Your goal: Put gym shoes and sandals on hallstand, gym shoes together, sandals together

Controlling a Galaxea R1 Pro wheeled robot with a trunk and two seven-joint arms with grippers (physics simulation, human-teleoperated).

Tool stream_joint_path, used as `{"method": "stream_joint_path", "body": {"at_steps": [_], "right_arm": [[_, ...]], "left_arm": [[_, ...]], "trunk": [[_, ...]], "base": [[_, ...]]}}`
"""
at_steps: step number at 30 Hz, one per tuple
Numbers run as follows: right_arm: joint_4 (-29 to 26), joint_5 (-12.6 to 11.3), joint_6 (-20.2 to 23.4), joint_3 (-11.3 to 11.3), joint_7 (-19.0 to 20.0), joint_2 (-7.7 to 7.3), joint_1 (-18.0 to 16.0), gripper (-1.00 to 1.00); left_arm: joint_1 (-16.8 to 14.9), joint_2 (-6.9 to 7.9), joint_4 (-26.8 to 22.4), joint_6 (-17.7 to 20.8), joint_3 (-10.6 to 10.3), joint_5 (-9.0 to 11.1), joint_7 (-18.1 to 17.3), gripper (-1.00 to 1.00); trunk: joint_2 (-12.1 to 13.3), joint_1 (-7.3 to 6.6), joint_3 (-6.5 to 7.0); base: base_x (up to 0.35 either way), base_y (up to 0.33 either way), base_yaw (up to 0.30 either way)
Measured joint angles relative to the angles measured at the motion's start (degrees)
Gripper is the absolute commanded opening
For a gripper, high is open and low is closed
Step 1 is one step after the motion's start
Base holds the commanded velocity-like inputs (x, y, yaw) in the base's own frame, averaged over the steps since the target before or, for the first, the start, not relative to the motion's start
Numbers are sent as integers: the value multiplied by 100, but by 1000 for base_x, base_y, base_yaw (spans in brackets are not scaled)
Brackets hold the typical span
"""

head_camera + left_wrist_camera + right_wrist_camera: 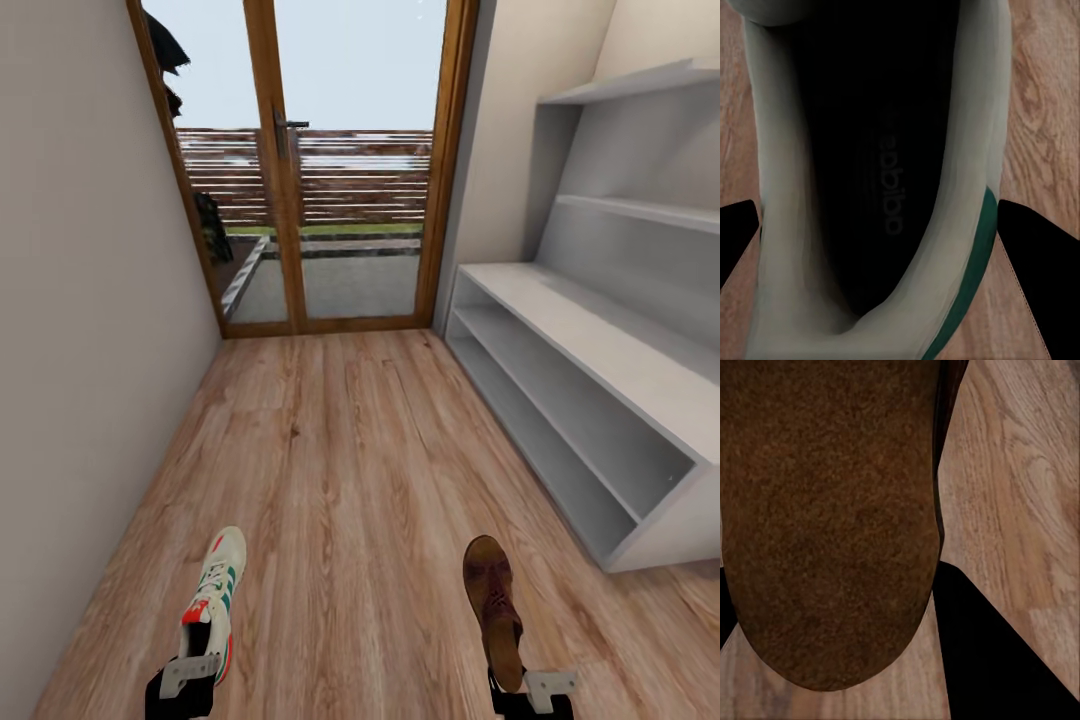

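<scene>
The left gripper [190, 672], at 7 o'clock in the head view, has its fingers clamped on the heel of a gym shoe [214, 598]. The shoe's long axis runs away from the robot, toe toward 12. In the left wrist view the dark fingers [1039, 262] flank the shoe [870, 187] on both sides, and its dark opening faces the camera with floor [1042, 90] behind.

The right gripper [528, 690], at 5 o'clock, holds a sandal [493, 605] by its heel end, also pointing toward 12, sole side showing. The right wrist view shows the brown sole [825, 517] close up with a dark finger [982, 652] beside it. The fingers appear closed on the sandal, though the contact itself is hidden.

Both things look lifted off the floor [350, 450], though that is a judgement from how they hang.

The rack [600, 360] stands along the wall at 2 o'clock, its shelves bare. It lies on the right arm's side, so the sandal is the nearer load. Both shoes point down the corridor, so each must swing toward 3 o'clock to go in.
</scene>
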Motion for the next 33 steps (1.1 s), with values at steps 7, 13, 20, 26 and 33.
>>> {"method": "stream_joint_path", "body": {"at_steps": [7,13,20,26,33], "right_arm": [[0,0,7,2,-5,3,-1,-100],[1,-1,9,5,-7,16,-3,-100],[6,-1,9,6,-7,17,0,-100],[9,-1,12,6,-7,17,1,-100],[9,-1,14,6,-7,17,0,-100]], "left_arm": [[0,0,0,0,0,0,0,-100],[0,0,0,0,3,0,0,-100],[0,0,-1,0,4,2,0,-100],[-1,0,0,-1,4,2,0,-100],[-1,0,0,-1,4,3,0,-100]], "trunk": [[0,0,0],[0,0,0],[0,0,0],[0,1,0],[0,1,0]], "base": [[335,0,0],[335,1,0],[312,136,-28],[285,225,-205],[282,234,-256]]}}
